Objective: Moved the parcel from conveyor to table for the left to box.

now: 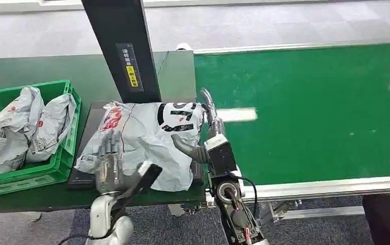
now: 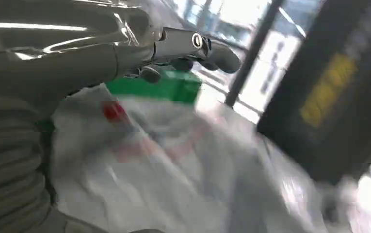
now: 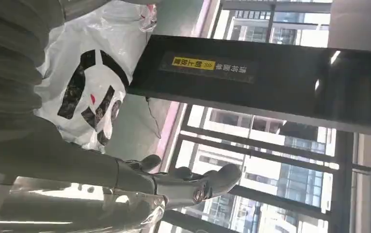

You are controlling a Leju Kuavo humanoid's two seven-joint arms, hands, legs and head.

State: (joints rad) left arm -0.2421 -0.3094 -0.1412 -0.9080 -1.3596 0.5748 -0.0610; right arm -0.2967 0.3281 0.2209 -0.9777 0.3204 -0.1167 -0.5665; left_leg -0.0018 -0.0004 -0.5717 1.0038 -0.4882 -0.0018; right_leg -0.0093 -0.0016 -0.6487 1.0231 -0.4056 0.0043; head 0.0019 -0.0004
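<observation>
Two hands, head view: the white parcel (image 1: 144, 140) lies on a dark pad (image 1: 83, 178) on the table (image 1: 45, 69), off the green conveyor (image 1: 305, 107); the left hand (image 1: 110, 158) moves quickly over its near corner, apparently smoothing it.
Right hand (image 1: 203, 138): fingers apart beside the parcel's edge, holding nothing, likely just released.
Left wrist view: blurred parcel, red marks unreadable.
Right wrist view: black block lettering, partly folded; the post's yellow label (image 3: 193, 63) legible.
</observation>
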